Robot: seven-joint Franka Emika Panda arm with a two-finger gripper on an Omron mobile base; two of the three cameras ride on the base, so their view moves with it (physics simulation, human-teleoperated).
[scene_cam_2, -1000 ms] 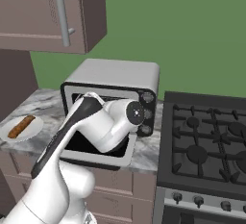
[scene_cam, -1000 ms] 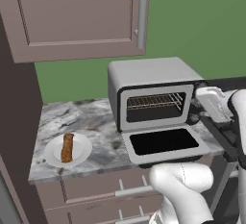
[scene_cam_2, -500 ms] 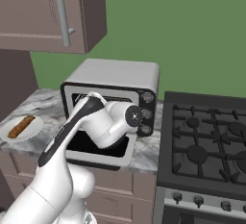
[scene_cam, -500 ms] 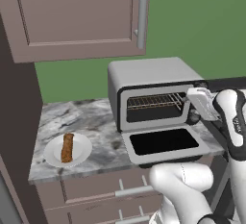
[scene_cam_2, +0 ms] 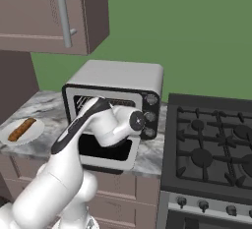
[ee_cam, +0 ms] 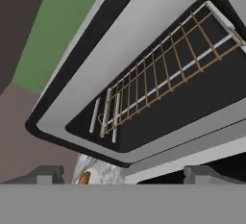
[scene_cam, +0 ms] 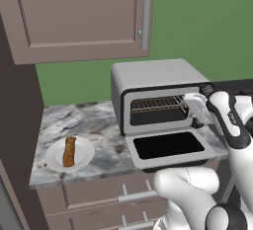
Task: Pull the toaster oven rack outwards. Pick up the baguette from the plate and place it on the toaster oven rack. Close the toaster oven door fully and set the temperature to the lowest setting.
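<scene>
Before the toaster oven (scene_cam: 158,95) cavity, the hand (scene_cam: 196,110) hovers wide open, empty.

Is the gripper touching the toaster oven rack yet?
Apart. In the hand view the open gripper fingertips sit short of the toaster oven rack, with marbled counter visible between them.

We saw a matt silver-grey metal toaster oven (scene_cam: 148,73), its thin wire toaster oven rack (ee_cam: 163,76), a marbled stone counter (scene_cam: 94,120), and a crusty baguette (scene_cam: 69,151).
</scene>
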